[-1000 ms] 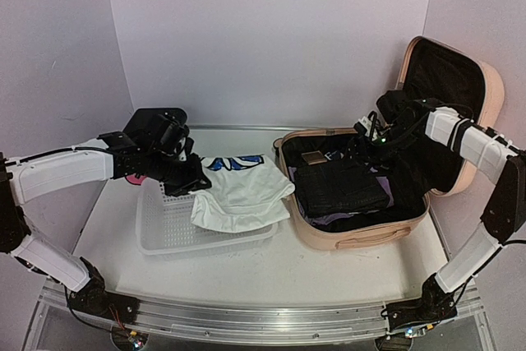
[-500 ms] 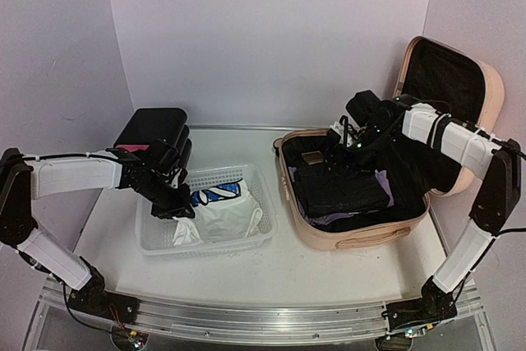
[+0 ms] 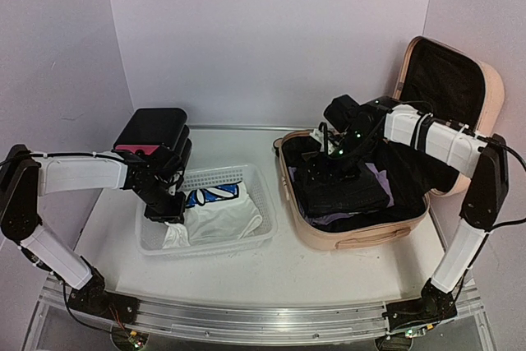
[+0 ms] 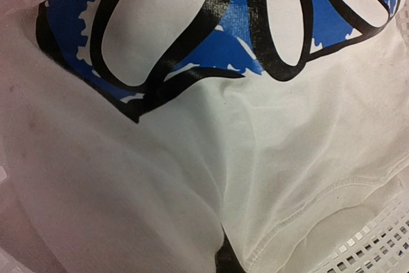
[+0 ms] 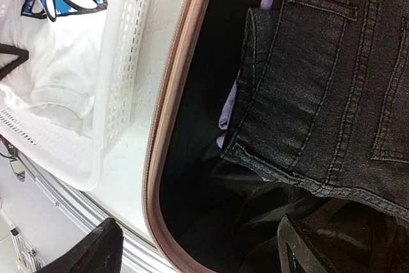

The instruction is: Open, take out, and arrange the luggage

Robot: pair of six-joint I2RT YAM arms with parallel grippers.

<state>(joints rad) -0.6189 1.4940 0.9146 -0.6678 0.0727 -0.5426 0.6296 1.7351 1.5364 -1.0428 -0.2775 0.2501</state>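
The luggage (image 3: 362,240), a peach-pink suitcase, lies open at the right with its lid (image 3: 485,96) standing up. Inside are folded black jeans (image 3: 341,191) over a purple cloth (image 3: 382,178). My right gripper (image 3: 329,158) hangs open over the case's far-left part. In the right wrist view its fingers straddle the rim (image 5: 172,113), with table, rim and black lining between them, next to the jeans (image 5: 332,81). My left gripper (image 3: 168,218) is down in the white basket, shut on a white T-shirt (image 3: 222,215) with a blue and black print (image 4: 211,36). The fabric hides most of its fingers.
The white mesh basket (image 3: 222,246) sits left of the suitcase, with a narrow strip of table between them. A black-and-pink drawer box (image 3: 152,129) stands behind the basket at the back left. Walls close in the back and both sides.
My left gripper has brought the T-shirt down into the basket. My right gripper has moved left across the suitcase, still open.
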